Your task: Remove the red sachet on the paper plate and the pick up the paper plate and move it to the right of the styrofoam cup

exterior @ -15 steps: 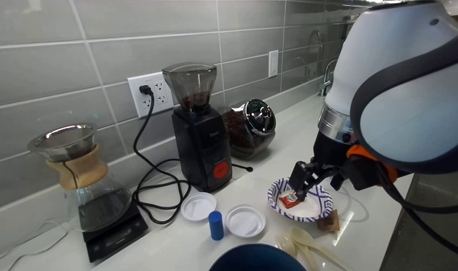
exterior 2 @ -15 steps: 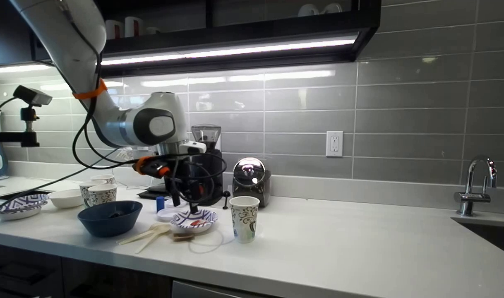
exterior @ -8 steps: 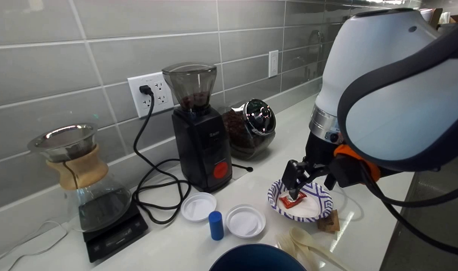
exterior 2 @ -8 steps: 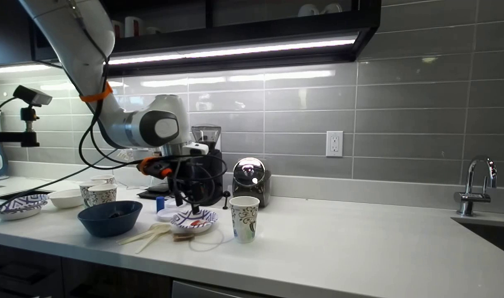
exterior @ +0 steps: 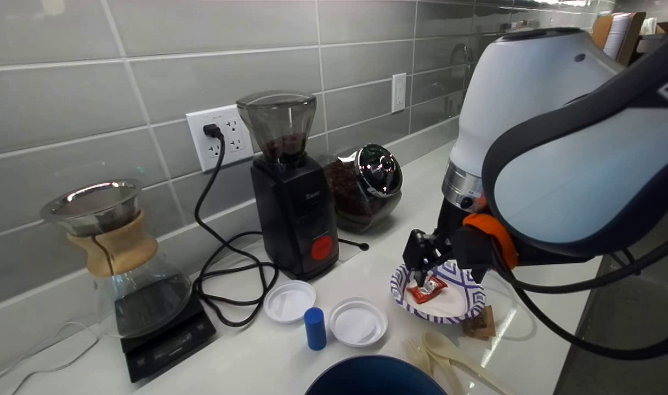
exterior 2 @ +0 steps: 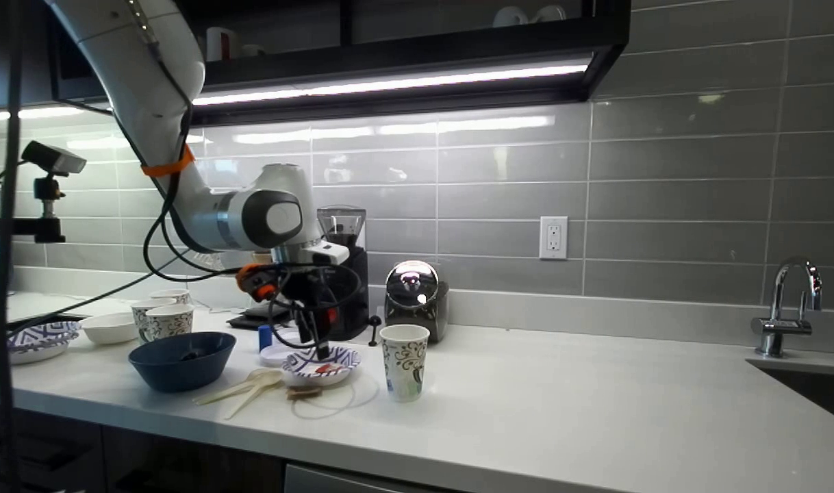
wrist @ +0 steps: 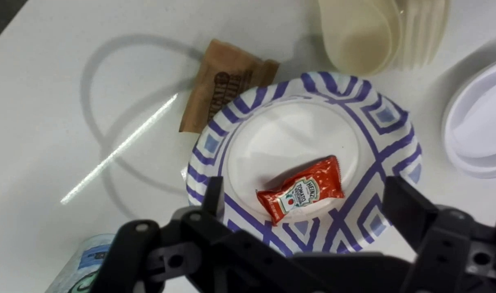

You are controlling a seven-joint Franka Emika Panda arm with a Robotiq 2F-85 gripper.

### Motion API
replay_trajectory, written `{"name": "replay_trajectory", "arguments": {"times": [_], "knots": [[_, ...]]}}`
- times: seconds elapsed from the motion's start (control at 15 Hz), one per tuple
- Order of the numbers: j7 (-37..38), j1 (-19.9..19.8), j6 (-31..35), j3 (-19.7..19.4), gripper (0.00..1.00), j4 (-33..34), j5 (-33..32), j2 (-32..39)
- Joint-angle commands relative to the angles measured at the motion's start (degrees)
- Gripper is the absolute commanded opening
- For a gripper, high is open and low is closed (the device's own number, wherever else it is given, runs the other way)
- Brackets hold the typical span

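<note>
Plates (exterior 2: 44, 355) with patterned rims sit stacked toward the left of the counter (exterior 2: 561, 404) in an exterior view. Near them are a white bowl (exterior 2: 109, 330) and a cluster of printed cups (exterior 2: 169, 323), then a dark blue bowl (exterior 2: 181, 368). Next come a pale spoon (wrist: 364, 38) and fork (wrist: 425, 34) lying together, and a small blue cylinder (exterior: 315, 329) standing beside two white discs (exterior: 290, 302). A brown packet (wrist: 221, 89) lies partly hidden by the rim of the paper plate (wrist: 297, 126). The red sachet (wrist: 301, 193) (ketchup, by the print on it) lies flat on the bottom of that plate. Over it is the claw (wrist: 303, 194), spread wide; in the wrist view its two fingers stand on either side of the sachet, apart from it. The black coffee grinder (exterior: 295, 214) stands behind, by the tiled wall (exterior 2: 513, 178). Right of the plate in an exterior view, near but not touching, is the white cup (exterior 2: 405, 366) with dark swirls, upright on the counter, and behind that a jar of coffee beans (exterior: 350, 203). Farther right are a wall socket (exterior 2: 553, 238) and a chrome tap (exterior 2: 773, 335).
</note>
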Motion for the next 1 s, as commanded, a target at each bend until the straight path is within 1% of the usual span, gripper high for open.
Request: {"name": "replay_trajectory", "arguments": {"times": [0.0, 0.13, 0.27, 0.33, 0.4, 0.47, 0.6, 0.67, 0.8, 0.87, 0.93], "knots": [[7.6, 1.4, 1.6, -1.6, 1.0, 3.5, -5.1, 4.9], [10.4, 2.4, 1.7, -2.7, 1.0, 5.3, -7.5, 7.2], [11.7, 3.6, 1.4, -3.5, 1.0, 6.7, -7.8, 9.2], [12.1, 4.3, 1.5, -4.0, 0.96, 7.4, -7.9, 10.1], [12.7, 5.0, 1.5, -4.6, 0.8, 8.1, -7.9, 11.1], [12.8, 5.7, 1.5, -5.1, 0.71, 8.7, -7.6, 11.8], [13.5, 7.2, 1.8, -6.5, 0.61, 9.7, -8.0, 13.2], [13.6, 7.8, 1.5, -7.0, 0.52, 10.3, -7.9, 13.8], [13.8, 8.9, 1.4, -8.1, 0.39, 11.1, -7.9, 14.8], [13.8, 9.3, 1.4, -8.5, 0.31, 11.4, -7.8, 15.1], [13.8, 9.6, 1.3, -8.9, 0.26, 11.7, -7.8, 15.0]]}}
